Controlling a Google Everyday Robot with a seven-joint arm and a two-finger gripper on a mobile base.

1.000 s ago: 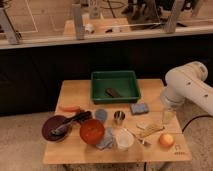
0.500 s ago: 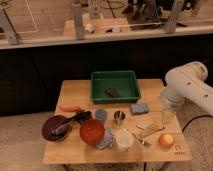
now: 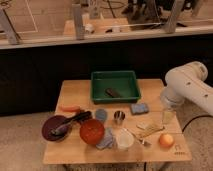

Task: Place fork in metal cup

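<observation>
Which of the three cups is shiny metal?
The small steel cylindrical cup, right of the round blue-grey cup, behind the white plastic cup; the gripper hangs over the wooden table's right edge.

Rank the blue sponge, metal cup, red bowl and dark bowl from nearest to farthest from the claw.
The claw hangs at the right edge of the table.
1. Blue sponge, just left of it.
2. Metal cup, centre.
3. Red bowl, front left.
4. Dark bowl, far left.

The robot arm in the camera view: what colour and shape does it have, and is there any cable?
The arm is white, with thick rounded segments and smooth joints. Its gripper, over the near right edge of the table, looks pale and yellowish. A dark cable curves across the floor beside it.
</observation>
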